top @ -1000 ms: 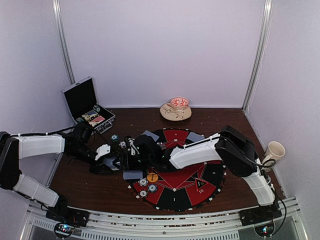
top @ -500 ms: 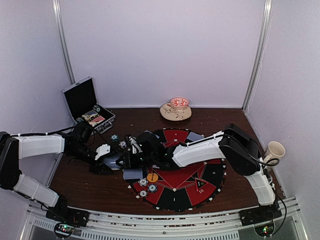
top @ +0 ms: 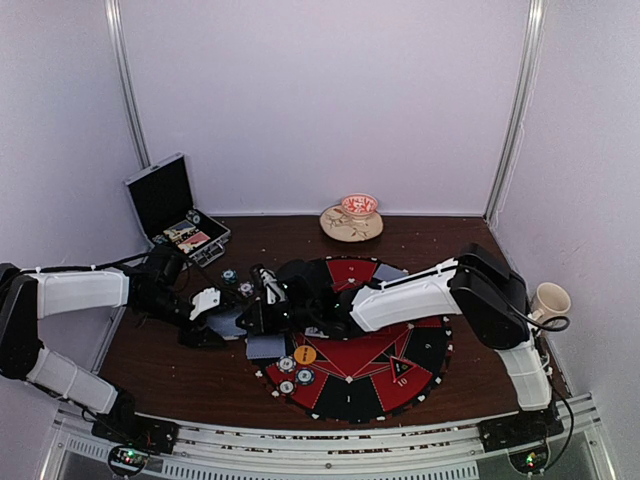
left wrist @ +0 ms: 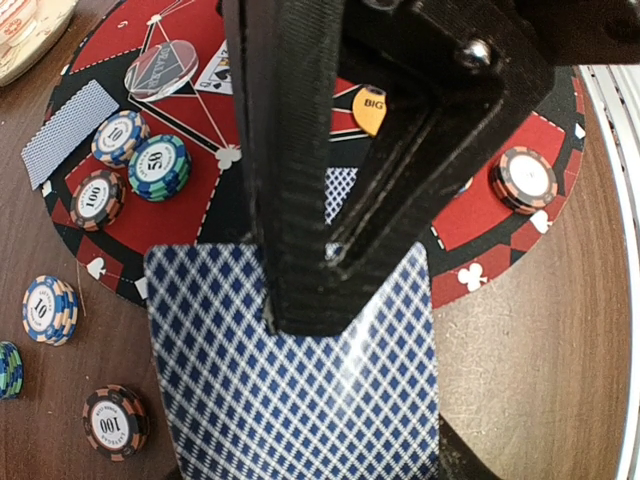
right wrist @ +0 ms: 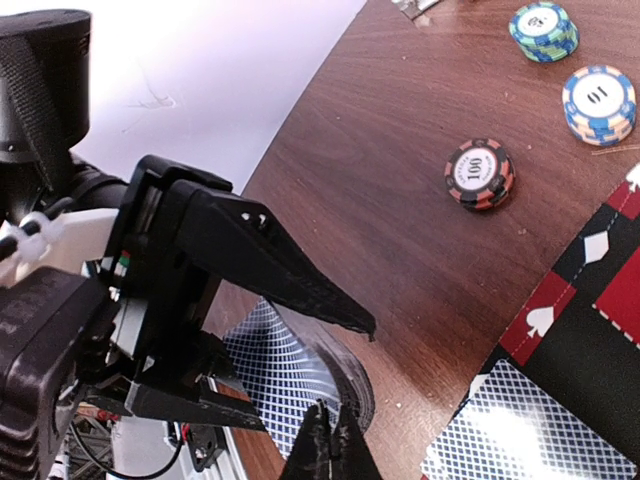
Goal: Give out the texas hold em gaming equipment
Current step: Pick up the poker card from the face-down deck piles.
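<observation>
Right wrist view, right hand (right wrist: pixel 326 440) clenched beside card (right wrist: pixel 275 385), left hand (right wrist: pixel 315 372) apparently grasping it.

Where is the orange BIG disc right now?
In the top view, the orange disc lies on the near-left part of the round mat, beside the chip stacks there.
</observation>
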Controlling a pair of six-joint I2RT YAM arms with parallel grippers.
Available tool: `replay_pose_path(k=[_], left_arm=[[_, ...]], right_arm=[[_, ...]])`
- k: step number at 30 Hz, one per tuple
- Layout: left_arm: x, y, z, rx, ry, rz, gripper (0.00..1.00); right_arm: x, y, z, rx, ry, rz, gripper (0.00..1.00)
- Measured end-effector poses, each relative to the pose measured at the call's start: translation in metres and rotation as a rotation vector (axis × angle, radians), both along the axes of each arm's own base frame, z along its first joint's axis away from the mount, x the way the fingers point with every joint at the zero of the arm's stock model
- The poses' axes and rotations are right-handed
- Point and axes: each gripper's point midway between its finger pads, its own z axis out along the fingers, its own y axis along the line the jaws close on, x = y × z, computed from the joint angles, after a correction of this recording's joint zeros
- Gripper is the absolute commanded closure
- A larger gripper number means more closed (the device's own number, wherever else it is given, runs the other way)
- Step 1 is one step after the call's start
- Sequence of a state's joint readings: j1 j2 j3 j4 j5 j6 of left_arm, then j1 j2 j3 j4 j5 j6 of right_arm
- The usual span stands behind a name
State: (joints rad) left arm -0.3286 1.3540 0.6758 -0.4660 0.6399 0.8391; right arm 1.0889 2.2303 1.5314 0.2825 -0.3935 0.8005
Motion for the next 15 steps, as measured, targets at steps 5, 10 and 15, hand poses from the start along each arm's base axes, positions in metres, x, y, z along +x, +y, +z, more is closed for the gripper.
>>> replay_pose_path(k=[5, 10, 15], left_arm=[[0.0, 0.0, 0.0, 0.001, 0.002, 0.0, 0.48], [-0.001, -0.001, 0.001, -0.006, 0.002, -0.003, 0.48], [-0.002, -0.003, 0.002, -0.016, 0.005, -0.009, 0.48]], right_arm=[[-0.005, 0.002, 0.002, 0.005, -0.001, 0.018, 1.0], [-0.005, -0.002, 0.003, -0.004, -0.018, 0.01, 1.0], [-0.007, -0.025, 0.029, -0.023, -0.084, -0.022, 1.0]])
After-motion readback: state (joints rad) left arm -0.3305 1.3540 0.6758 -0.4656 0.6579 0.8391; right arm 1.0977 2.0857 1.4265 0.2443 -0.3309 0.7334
